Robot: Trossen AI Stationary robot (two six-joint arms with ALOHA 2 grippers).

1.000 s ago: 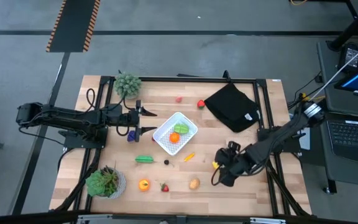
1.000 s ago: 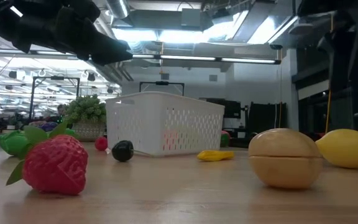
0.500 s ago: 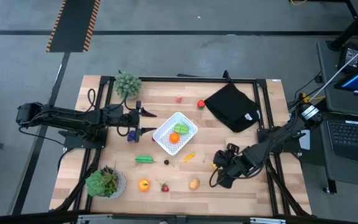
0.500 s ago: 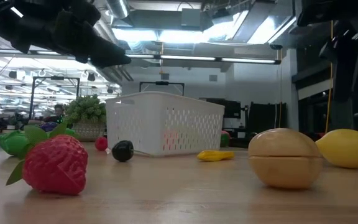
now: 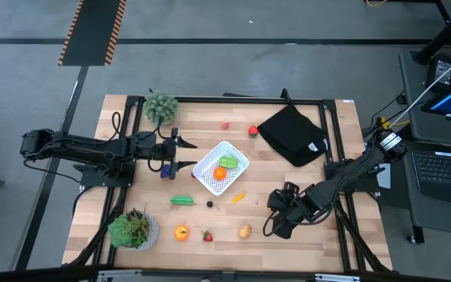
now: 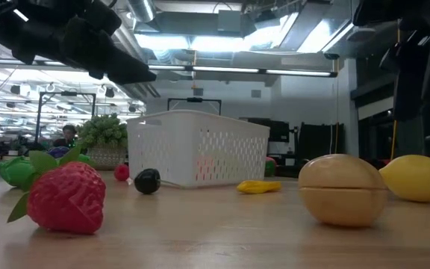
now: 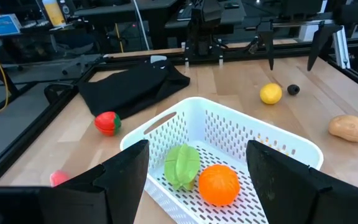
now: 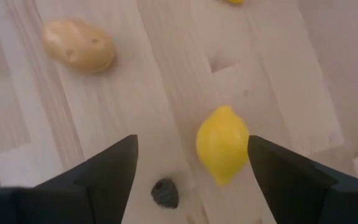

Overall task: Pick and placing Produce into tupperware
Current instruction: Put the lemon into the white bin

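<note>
Right gripper [image 5: 276, 220] — high view: it has crept down and toward the table's near edge over the last second, ending above the wood just beside where the lemon lies (the arm now hides the fruit in this view). Left gripper [image 5: 180, 153] has not moved, parked at the tupperware [image 5: 207, 182]'s left corner beside a purple piece [image 5: 166, 170]. Container holds an orange [image 5: 219, 173] and a green piece [image 5: 228, 162]. Loose on the table: green vegetable [image 5: 182, 200], small dark berry [image 5: 209, 204], yellow-orange sliver [image 5: 238, 197], orange-yellow fruit [image 5: 181, 232], strawberry [image 5: 207, 235], potato [image 5: 244, 231], two red pieces [image 5: 252, 131] near the black cloth [image 5: 292, 135].

Low view: lemon [image 6: 419, 178] rests on the table at the right, the potato just beside it; dark arm parts hang above, nothing touching the fruit.

Left wrist view: the left gripper's fingers [image 7: 124, 172] stand well apart, straddling the tupperware's near rim — holding nothing. Orange and green piece lie inside, touching.

Right wrist view: the right gripper's fingers [image 8: 112, 167] are spread wide, wider than a second ago; the lemon lies between them on the wood, untouched, with the dark berry [image 8: 165, 193] near it.

Judgement: the widening plus the descent reads as lining up on the lemon; two items are in, most produce is still out.
</note>
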